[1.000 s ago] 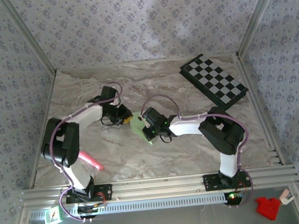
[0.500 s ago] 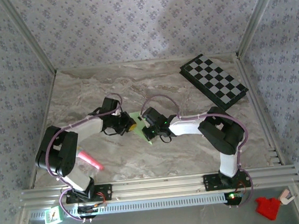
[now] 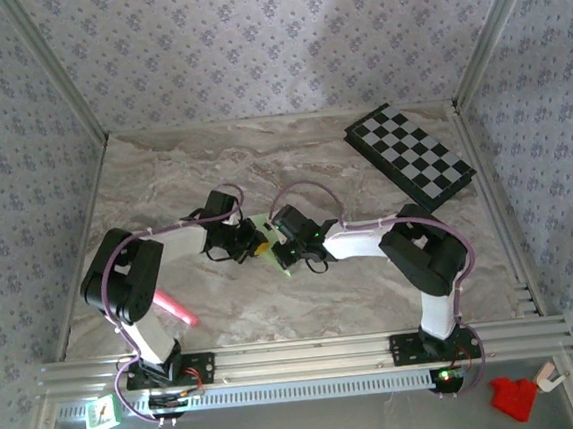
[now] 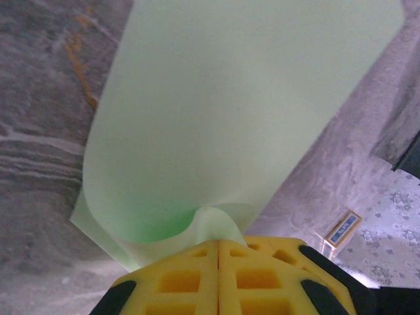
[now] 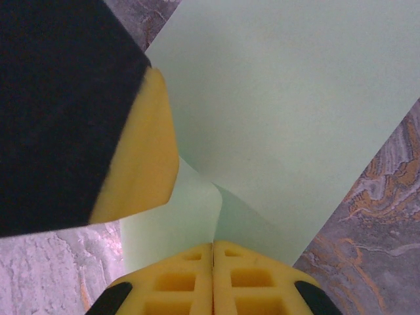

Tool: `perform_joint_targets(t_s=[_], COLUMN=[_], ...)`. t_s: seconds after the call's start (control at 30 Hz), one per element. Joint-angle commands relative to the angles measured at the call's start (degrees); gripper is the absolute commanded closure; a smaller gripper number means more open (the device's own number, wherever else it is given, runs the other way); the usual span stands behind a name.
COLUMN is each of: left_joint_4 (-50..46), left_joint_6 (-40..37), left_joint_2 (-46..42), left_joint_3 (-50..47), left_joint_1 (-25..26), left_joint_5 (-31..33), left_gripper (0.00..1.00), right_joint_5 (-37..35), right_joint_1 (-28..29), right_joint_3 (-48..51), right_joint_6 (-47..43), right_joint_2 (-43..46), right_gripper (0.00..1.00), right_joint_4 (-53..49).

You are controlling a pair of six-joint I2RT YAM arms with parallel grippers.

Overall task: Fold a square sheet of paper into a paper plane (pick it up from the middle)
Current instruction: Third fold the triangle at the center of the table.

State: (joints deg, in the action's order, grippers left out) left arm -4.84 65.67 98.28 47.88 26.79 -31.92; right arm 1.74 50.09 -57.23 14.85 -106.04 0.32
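Pinching from both sides, two robot claws meet over the marbled grey tabletop (image 3: 164, 185), well to the near left of the black-and-grey chequered board (image 3: 412, 155). The left gripper (image 3: 252, 246), on the side farther from the board, has its yellow pads pressed fully together on the thin pale-green square sheet of paper (image 3: 279, 263). The right gripper (image 3: 284, 237), on the side nearer the board, is clamped just as tight on the same sheet, the two claws almost nose to nose. This looks like a two-handed hold ahead of a fold. It should go best if both grips stay firm and the arms travel as one, so the thin paper neither tears between them nor takes a stray crease. From overhead only slivers of green peek out between the wrists, and whether the sheet is off the table cannot be told there. The left wrist camera supplies the detail: the left gripper (image 4: 218, 243) bites a small puckered tab while the sheet (image 4: 230, 111) bows up and away in a smooth curl. The right wrist camera adds the crowding. There the right gripper (image 5: 212, 246) is shut on the paper (image 5: 295, 98), with one yellow-padded black finger (image 5: 147, 157) of the left claw just beside it.
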Motion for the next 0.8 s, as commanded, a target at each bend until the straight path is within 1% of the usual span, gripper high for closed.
perform_joint_targets(t_s=[0.0, 0.57, 0.77], left_joint_4=[0.34, -0.91, -2.85], left_joint_6=[-0.49, -2.26, -3.64], left_joint_2=[0.66, 1.31, -1.67], left_joint_3=[0.30, -0.16, 0.54], left_joint_1=[0.44, 0.37, 0.07], left_joint_5=[-0.82, 0.09, 1.07], left_gripper=[0.93, 0.93, 0.93], right_joint_5=[0.12, -0.11, -0.33], right_joint_1=[0.19, 0.14, 0.01], right_joint_3=[-0.40, -0.52, -0.51], right_joint_6=[0.97, 1.41, 1.41], right_joint_2=[-1.89, -2.33, -2.15], right_gripper=[0.92, 0.92, 0.92], right_joint_4=[-3.57, -4.14, -4.31])
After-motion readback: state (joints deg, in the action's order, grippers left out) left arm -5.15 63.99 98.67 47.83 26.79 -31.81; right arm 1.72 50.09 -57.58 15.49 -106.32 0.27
